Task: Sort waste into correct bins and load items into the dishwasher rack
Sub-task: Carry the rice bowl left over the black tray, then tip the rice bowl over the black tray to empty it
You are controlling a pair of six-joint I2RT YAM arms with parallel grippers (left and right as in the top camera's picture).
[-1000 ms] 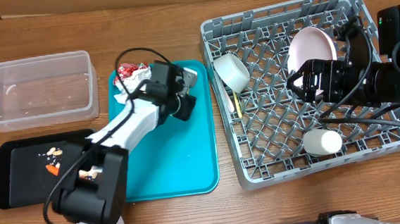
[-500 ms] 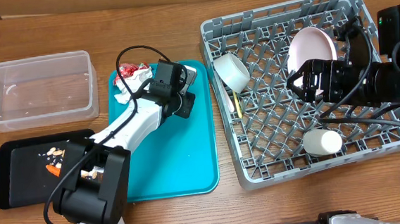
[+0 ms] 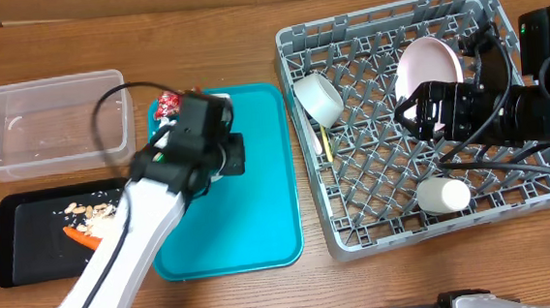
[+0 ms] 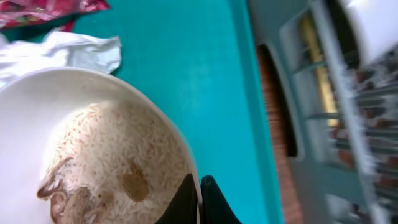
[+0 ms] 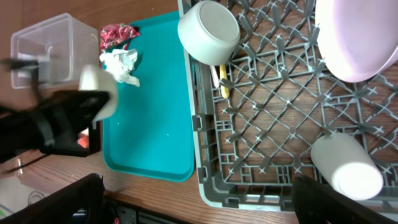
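My left gripper (image 4: pixel 200 198) is shut on the rim of a white bowl (image 4: pixel 93 155) smeared with rice and brown residue. It holds the bowl above the teal tray (image 4: pixel 186 62). From overhead the left gripper (image 3: pixel 225 156) is at the tray's upper left and the arm hides the bowl. The crumpled napkin (image 4: pixel 62 50) and the red wrapper (image 3: pixel 167 105) lie just beyond it. My right gripper (image 3: pixel 418 115) is open over the grey rack (image 3: pixel 512 205). The rack holds a second bowl (image 3: pixel 318 98), the pink plate (image 3: pixel 429 66), a white cup (image 3: pixel 443 196) and yellow cutlery (image 3: pixel 325 146).
The clear tub (image 3: pixel 45 122) stands at the far left. In front of it the black tray (image 3: pixel 30 263) holds beige scraps (image 3: pixel 90 211) and a carrot (image 3: pixel 82 235). The left arm lies diagonally over the teal tray's left edge (image 3: pixel 250 214).
The left gripper has shut on the bowl's rim. The arm has risen above the teal tray with the bowl. The right arm has not moved.
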